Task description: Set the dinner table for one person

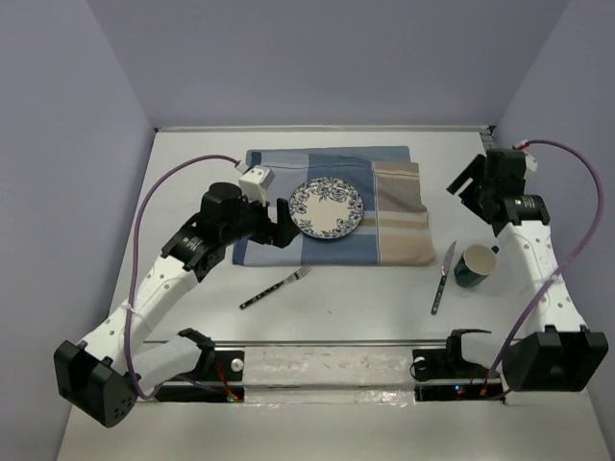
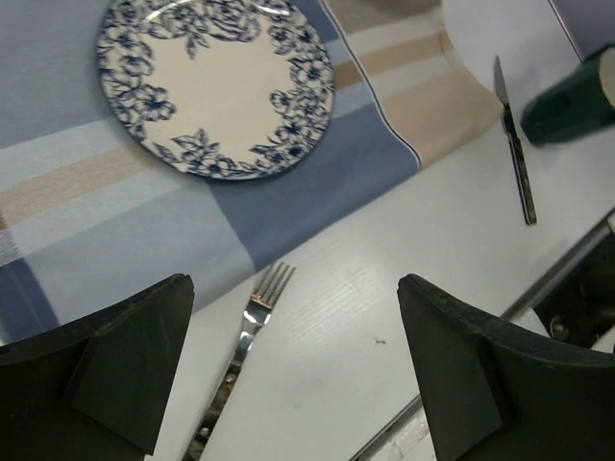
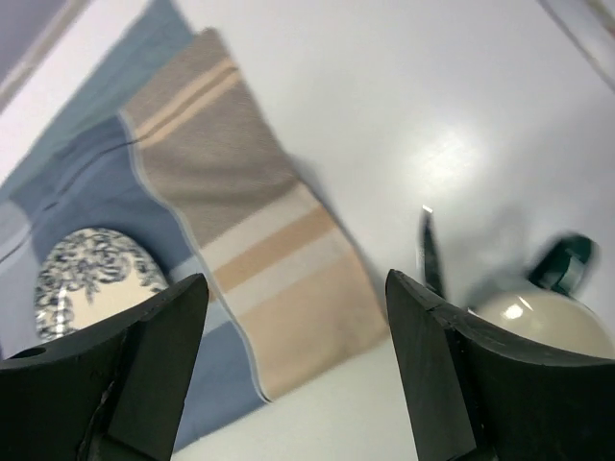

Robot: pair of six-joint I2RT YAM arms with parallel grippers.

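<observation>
Currently the dinner table (image 1: 356, 298) fills the view as a plain white top, with my two arms bolted at its near edge. Findings follow:

1. Striped cloth (image 1: 399, 206): lies flat at the far middle of the table, blue on the left and beige on the right.
2. Plate (image 1: 327, 209): sits flat on the blue part of the cloth; white with a blue flower rim.
3. Fork (image 1: 277, 287): lies on the bare table near of the cloth, tines pointing far-right and just short of the cloth's near edge.
4. Knife (image 1: 443, 277): lies on the bare table off the cloth's near right corner, tip pointing away from me.
5. Mug (image 1: 475, 266): stands upright just right of the knife, dark green outside, pale inside. The two do not touch.
6. Left gripper (image 1: 282, 229): hangs over the left part of the cloth, just beside the plate's left rim. Fingers are spread wide and hold nothing.
7. Right gripper (image 1: 468, 184): hangs at the far right of the table, right of the cloth and beyond the mug. Fingers are spread wide and hold nothing
</observation>
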